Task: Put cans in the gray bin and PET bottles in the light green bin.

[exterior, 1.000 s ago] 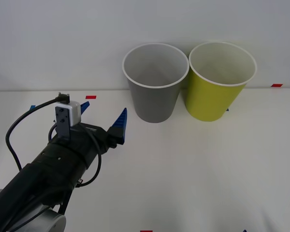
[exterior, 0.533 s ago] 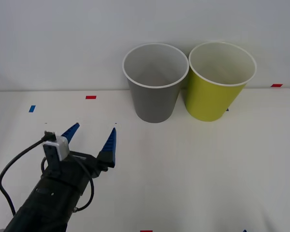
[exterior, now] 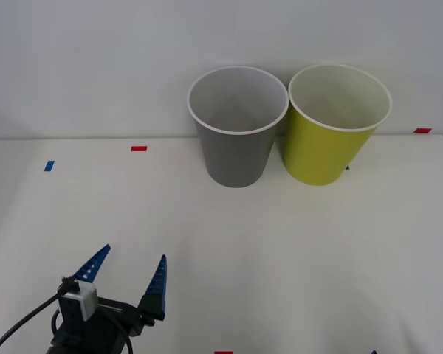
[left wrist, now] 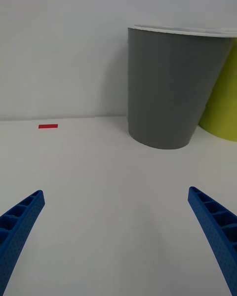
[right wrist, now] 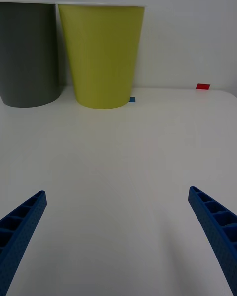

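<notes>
- Low at the left edge of the front view, the left gripper (exterior: 125,273) sits with its blue fingers spread wide and nothing between them, well apart from the bins. The gray bin (exterior: 236,136) and the light green bin (exterior: 332,133) stand side by side, touching or nearly so, at upper centre and upper right against the wall, both upright. I can find no can or bottle on the white table (exterior: 280,258), and the gray bin's visible inside shows nothing I can make out.
- Right wrist view: the right gripper (right wrist: 118,237) is wide apart and empty over bare table, with the light green bin (right wrist: 101,54) at upper centre and the gray bin (right wrist: 27,54) at upper left.
- Left wrist view: the gray bin (left wrist: 170,86) fills the upper right.
- Judgement: with both grippers empty, the sound move is to park clear, low and away from the bins, so no finger clips a rim and tips one.
</notes>
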